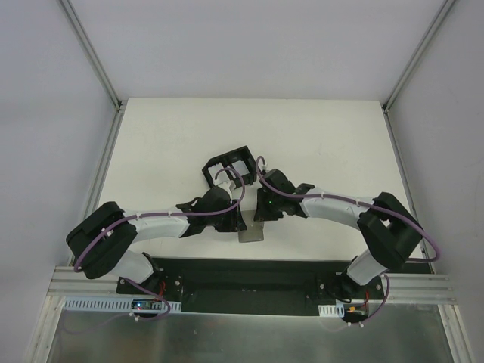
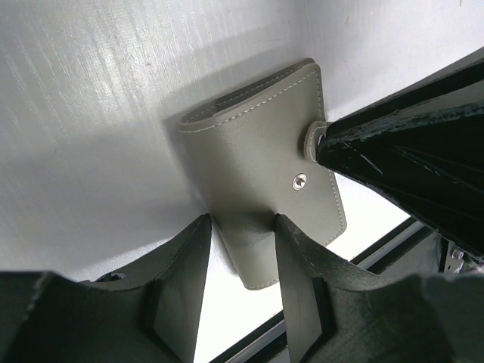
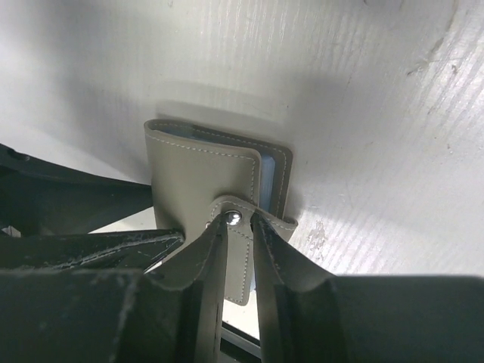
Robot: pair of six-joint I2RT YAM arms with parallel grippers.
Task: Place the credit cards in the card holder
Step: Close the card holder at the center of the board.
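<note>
Worryingly, the right gripper (image 3: 238,221) is about to pinch the closing tab (image 3: 240,265) of the card holder (image 3: 197,178), yet whether the left gripper (image 2: 242,227) clamps it is unclear, so a tug could drag it unopened.

White-shelled jointed left robot arm (image 1: 155,224) and matching right robot arm (image 1: 336,205), bulky black joint housings (image 1: 98,240), thin purple cables (image 1: 155,215) trailing along each, scuffed matte black wedge-shaped gripper fingers (image 2: 181,283), small red wires (image 1: 163,288) by the flat black base plate (image 1: 249,281)
</note>
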